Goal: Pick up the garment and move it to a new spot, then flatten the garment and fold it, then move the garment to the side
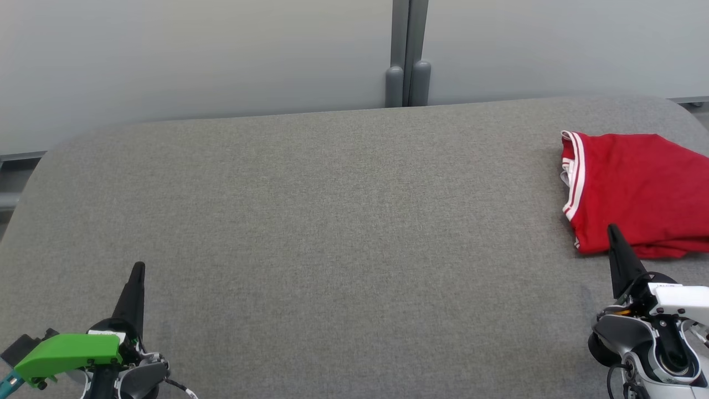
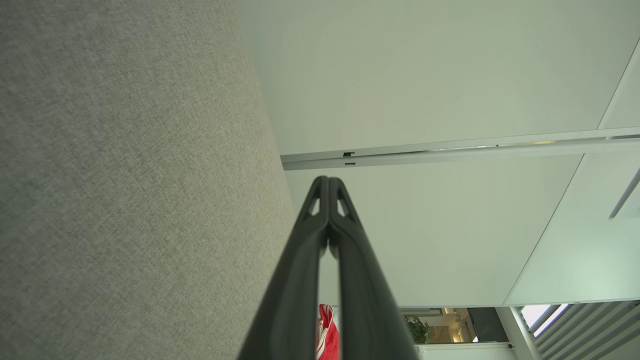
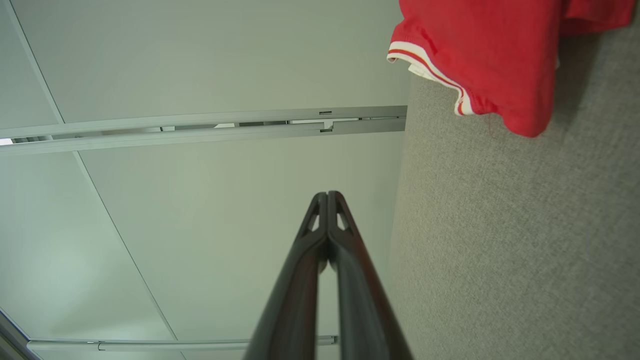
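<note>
Guessing this is the tail end, since the red garment [image 1: 637, 188] sits folded-looking at the far right of the table [image 1: 332, 221], left gripper [image 1: 137, 271] and right gripper [image 1: 612, 231] both clenched on nothing, so next is either nothing or the right one opening to grab its near edge.

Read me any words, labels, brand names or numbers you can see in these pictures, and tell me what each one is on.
No text can be read in any view.
Red garment: white stripes on the trim, no print or logo visible.
Green cover by the left gripper: blank.
Grey table and wall panels: no signs or labels.
</note>
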